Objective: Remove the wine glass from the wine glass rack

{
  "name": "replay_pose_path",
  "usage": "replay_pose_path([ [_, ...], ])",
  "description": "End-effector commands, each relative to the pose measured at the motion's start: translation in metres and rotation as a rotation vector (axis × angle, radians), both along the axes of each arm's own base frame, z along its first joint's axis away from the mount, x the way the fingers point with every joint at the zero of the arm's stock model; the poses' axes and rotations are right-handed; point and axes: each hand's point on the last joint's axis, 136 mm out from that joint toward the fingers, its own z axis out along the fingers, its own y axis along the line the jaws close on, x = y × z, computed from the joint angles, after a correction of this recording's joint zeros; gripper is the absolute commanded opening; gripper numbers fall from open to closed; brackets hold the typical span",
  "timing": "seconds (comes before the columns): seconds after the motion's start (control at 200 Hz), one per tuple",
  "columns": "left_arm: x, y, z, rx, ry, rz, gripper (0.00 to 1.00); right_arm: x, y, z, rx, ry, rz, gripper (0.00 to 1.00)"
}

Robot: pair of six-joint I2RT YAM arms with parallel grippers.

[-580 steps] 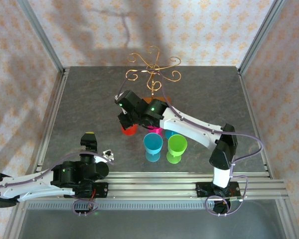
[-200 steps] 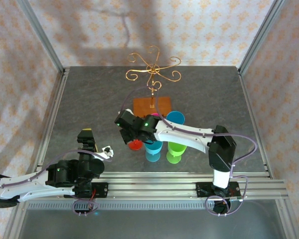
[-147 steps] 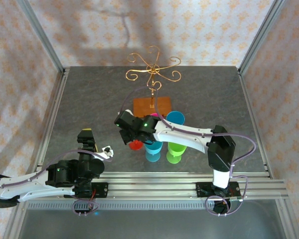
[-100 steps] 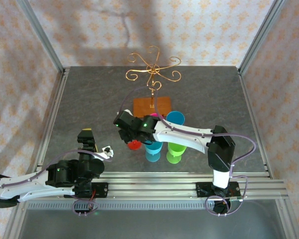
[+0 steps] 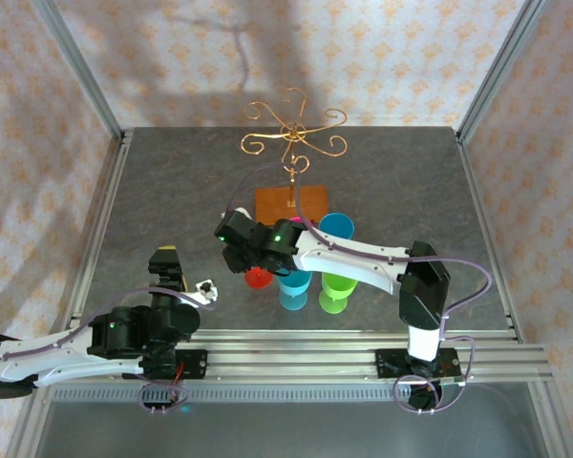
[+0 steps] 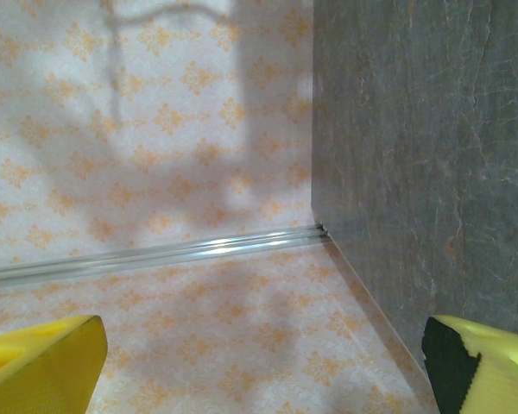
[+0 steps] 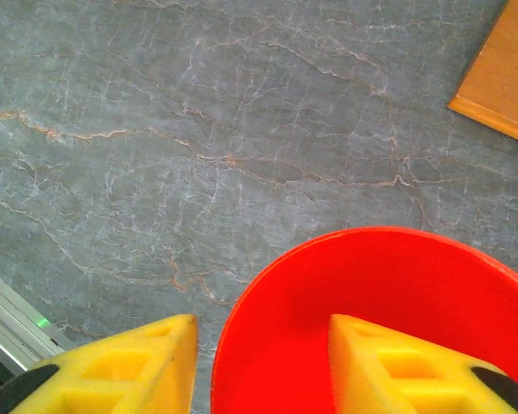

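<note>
The red wine glass (image 7: 397, 285) stands on the bench (image 5: 172, 191) just beside the blue cup (image 5: 294, 277), off the rack (image 5: 293, 134), and the right claw (image 7: 259, 345), loosely parted astride its rim, could hook that rim when it lifts and topple the glass against the cup

Glasses (image 5: 336, 284) before wine glass rack (image 5: 277, 202), perhaps touching

I can make out five wine glasses: one red glass (image 7: 397, 285) at my right gripper (image 7: 259, 335); beside it the near blue glass (image 5: 293, 279), the far blue glass, one pink glass and one green glass (image 5: 340, 279). Beyond stands one wine glass rack (image 5: 293, 143).
</note>
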Motion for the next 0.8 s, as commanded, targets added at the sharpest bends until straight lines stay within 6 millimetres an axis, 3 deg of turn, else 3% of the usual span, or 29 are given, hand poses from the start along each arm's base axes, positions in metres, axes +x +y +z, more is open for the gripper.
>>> replay_pose_path([
  [0.0,0.000,0.003,0.010,-0.011,-0.034,0.024,0.97,0.003,-0.003,0.028,0.018,-0.053,-0.010,0.45],
  [0.25,0.001,0.001,0.021,-0.040,-0.049,0.023,0.97,0.007,-0.015,0.072,0.060,-0.131,-0.026,0.49],
  [0.42,0.003,-0.008,0.034,-0.094,-0.070,0.016,0.98,0.009,-0.038,0.108,0.076,-0.204,-0.059,0.50],
  [0.591,0.002,-0.015,0.076,-0.423,-0.052,-0.018,0.99,0.009,-0.081,0.145,0.110,-0.302,-0.135,0.51],
  [0.696,-0.001,-0.014,0.103,-0.630,-0.026,-0.021,0.99,0.008,-0.116,0.157,0.114,-0.362,-0.207,0.53],
  [0.791,0.000,-0.016,0.116,-0.742,-0.017,-0.011,0.99,0.007,-0.151,0.164,0.129,-0.394,-0.278,0.53],
])
